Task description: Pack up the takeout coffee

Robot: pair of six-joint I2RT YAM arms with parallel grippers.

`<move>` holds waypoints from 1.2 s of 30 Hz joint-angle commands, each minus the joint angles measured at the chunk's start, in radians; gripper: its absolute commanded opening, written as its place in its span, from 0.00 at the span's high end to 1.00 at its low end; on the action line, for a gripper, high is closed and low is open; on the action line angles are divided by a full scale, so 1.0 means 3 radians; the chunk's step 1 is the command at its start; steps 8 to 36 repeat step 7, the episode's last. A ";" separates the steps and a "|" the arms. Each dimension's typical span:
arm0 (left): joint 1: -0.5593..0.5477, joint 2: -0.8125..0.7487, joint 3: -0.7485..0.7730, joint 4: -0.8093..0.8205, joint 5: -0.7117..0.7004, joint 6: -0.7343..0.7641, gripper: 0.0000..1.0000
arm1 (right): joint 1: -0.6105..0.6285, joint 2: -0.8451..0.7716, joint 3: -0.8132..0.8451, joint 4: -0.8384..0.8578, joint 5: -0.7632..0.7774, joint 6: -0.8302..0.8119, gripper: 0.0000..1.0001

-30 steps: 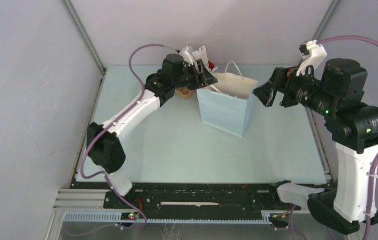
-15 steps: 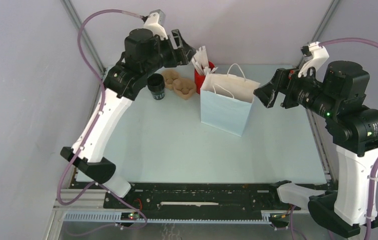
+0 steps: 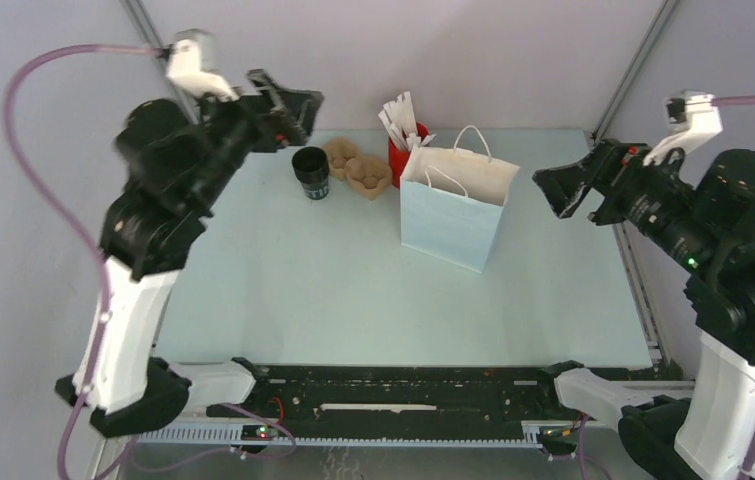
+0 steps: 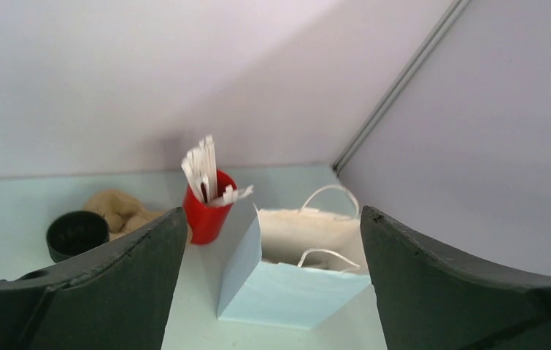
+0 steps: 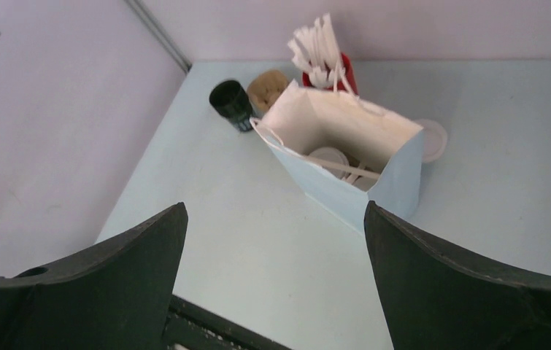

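The takeout coffee (image 5: 328, 156) stands inside the light blue paper bag (image 3: 450, 222); only its round white lid shows, beside some wooden sticks, in the right wrist view. From the left wrist the bag (image 4: 298, 292) shows its open mouth, its contents hidden. My left gripper (image 3: 288, 104) hangs high at the back left, well away from the bag, open and empty (image 4: 272, 219). To the right of the bag my right gripper (image 3: 563, 190) is raised, open, with nothing between its fingers (image 5: 276, 211).
A lidless black cup (image 3: 311, 172) and a brown pulp cup carrier (image 3: 358, 166) stand at the back left of the bag. A red holder (image 3: 403, 152) with white packets stands just behind the bag's left end. A loose white lid disc (image 5: 433, 138) lies behind the bag.
My left arm has swung up and to the left, away from the bag's mouth, its jaws opening wider. The right arm has moved only a little.
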 commanded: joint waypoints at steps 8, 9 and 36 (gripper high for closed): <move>-0.0018 -0.0361 0.0312 -0.0212 -0.0361 0.0431 0.06 | -0.0015 -0.0295 0.0070 0.0485 0.0412 0.0172 0.00; -0.0018 -0.0361 0.0312 -0.0212 -0.0361 0.0431 0.06 | -0.0015 -0.0295 0.0070 0.0485 0.0412 0.0172 0.00; -0.0018 -0.0361 0.0312 -0.0212 -0.0361 0.0431 0.06 | -0.0015 -0.0295 0.0070 0.0485 0.0412 0.0172 0.00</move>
